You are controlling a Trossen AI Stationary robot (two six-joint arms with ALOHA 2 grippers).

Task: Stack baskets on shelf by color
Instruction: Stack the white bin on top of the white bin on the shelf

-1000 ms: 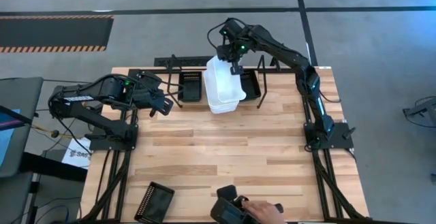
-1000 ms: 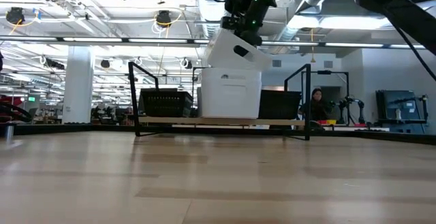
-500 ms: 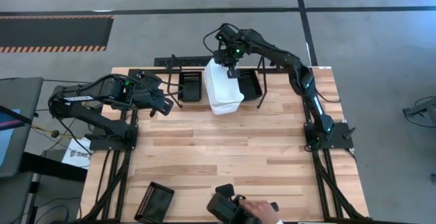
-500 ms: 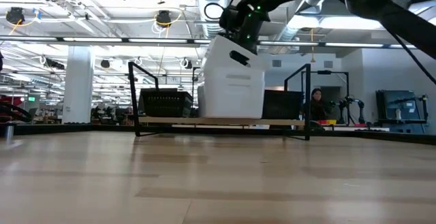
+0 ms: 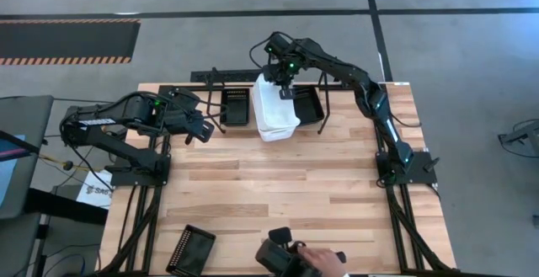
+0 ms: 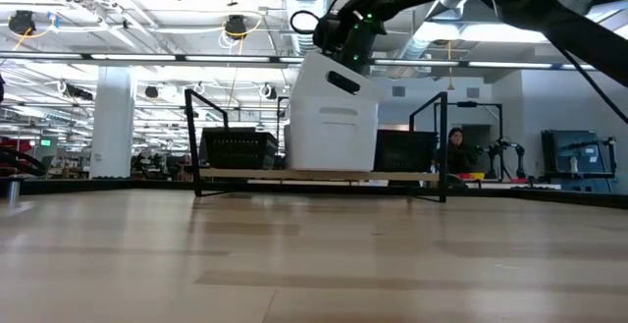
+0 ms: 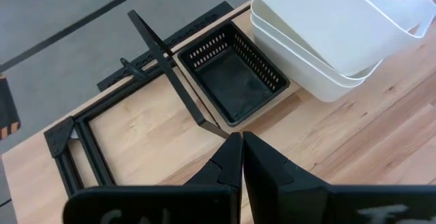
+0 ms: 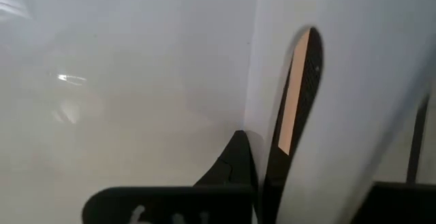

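White basket point(image 5: 274, 107) pinched by right end effector point(image 5: 283, 85), tilted

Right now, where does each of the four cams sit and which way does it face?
High: above the table, looking straight down; both arms show, right gripper on the top white basket, left gripper waiting beside the shelf.
Low: at tabletop height, facing the shelf; the right arm comes in from above.
Left wrist: looks past its shut fingers at a black mesh basket.
Right wrist: pressed close to the white basket's wall.
Shared: the nested white baskets, seen in high, low and left wrist.
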